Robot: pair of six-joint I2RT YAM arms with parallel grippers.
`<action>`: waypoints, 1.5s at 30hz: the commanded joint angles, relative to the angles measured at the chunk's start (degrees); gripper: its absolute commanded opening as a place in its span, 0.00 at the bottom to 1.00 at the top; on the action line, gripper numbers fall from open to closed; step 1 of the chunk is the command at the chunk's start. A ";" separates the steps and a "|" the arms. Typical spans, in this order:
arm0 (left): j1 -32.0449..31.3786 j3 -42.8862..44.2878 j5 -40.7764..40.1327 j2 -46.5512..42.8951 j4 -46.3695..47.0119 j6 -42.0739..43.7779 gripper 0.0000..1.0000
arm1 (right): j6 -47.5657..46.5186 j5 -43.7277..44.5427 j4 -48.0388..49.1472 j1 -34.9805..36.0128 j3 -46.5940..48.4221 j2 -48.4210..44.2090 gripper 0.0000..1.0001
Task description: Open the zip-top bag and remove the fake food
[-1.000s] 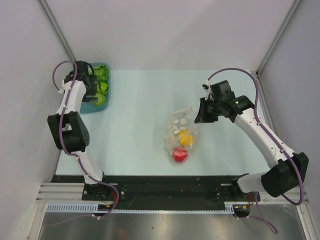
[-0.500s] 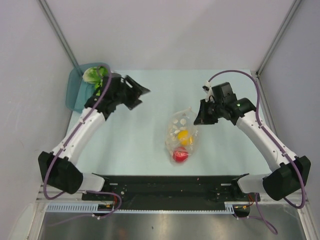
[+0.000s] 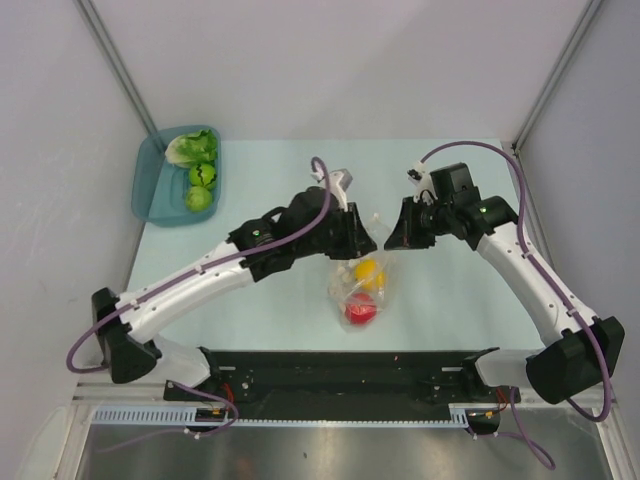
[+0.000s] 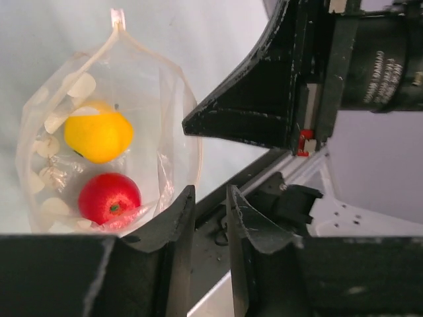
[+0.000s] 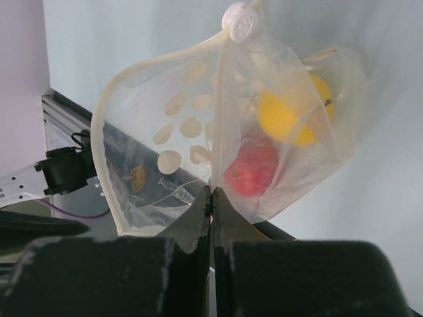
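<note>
Since the earlier frame the left arm has swung from the teal tray (image 3: 143,192) at the far left corner across to mid-table. Its claw (image 3: 356,236) now sits beside the zip-top bag (image 3: 381,287).

Surface: pale blue-green table (image 3: 270,190), matte, with a black rail along the near edge. Plain pale walls with metal corner posts enclose it.

The bag lies mid-table. Its dotted upper edge is lifted, and its lower part rests on the table.

Right claw (image 3: 394,238): clamped tight on the bag's film, as the right wrist view confirms (image 5: 211,198).

Left claw (image 4: 210,197): its jaws stand a narrow gap apart. The bag's rim (image 4: 192,152) is just beside one fingertip.

Fake food: the yellow fruit (image 3: 369,273) and the red piece (image 3: 360,311) are inside the bag, the red one nearer the arm bases. The lettuce leaf (image 3: 191,149) lies in the tray with two round green pieces (image 3: 199,187).

Writing: pale lettering on the right arm's black barrel (image 4: 386,63) is too blurred to read. The bag carries white dots only.
</note>
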 commanded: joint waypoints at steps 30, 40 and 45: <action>0.09 14.60 -6.19 29.05 -13.13 1.19 0.21 | 3.71 -5.70 3.66 -2.64 -6.23 -5.86 0.00; 0.53 13.89 -4.78 33.00 -11.19 1.89 0.50 | 3.71 -5.27 2.96 -2.64 -6.50 -6.30 0.00; 0.62 13.72 -2.07 34.07 -10.41 3.20 0.61 | 3.62 -5.09 2.70 -2.73 -6.76 -6.47 0.00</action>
